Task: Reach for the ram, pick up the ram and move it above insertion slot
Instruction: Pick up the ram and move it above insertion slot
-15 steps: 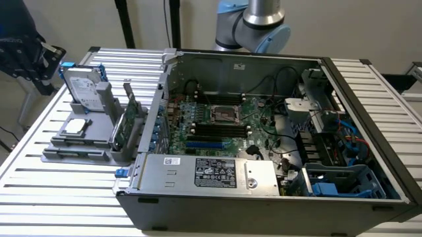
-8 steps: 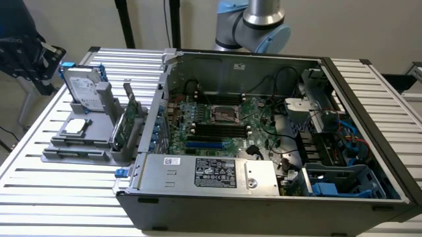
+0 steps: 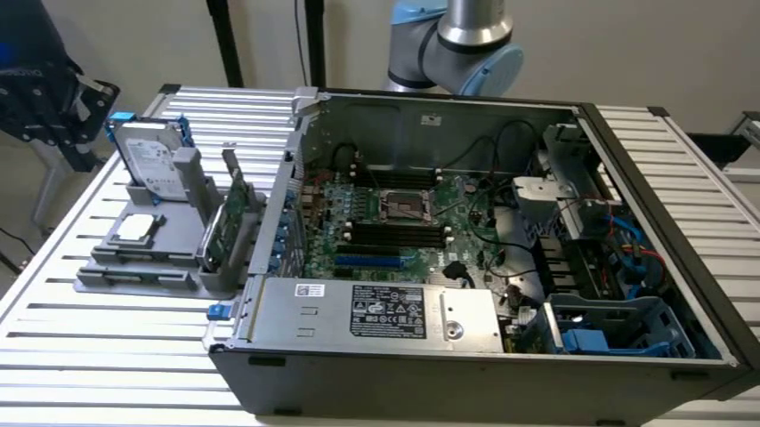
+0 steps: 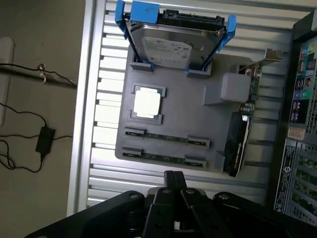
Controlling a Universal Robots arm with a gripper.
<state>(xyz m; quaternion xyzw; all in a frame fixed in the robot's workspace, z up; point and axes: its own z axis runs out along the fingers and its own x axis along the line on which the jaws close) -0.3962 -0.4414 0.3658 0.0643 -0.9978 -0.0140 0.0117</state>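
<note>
While the hand (image 4: 174,176) hung clenched near the ram (image 4: 163,157), a hard drive (image 4: 171,45) and card (image 4: 237,148) shared its grey tray (image 4: 190,111)

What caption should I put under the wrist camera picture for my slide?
Shut gripper hovers near the gray holder with two ram sticks, a hard drive and an expansion card.

arm (image 3: 469,40) cut off above, case (image 3: 475,387) cropped below, ram (image 4: 166,137) chips indistinct
</note>
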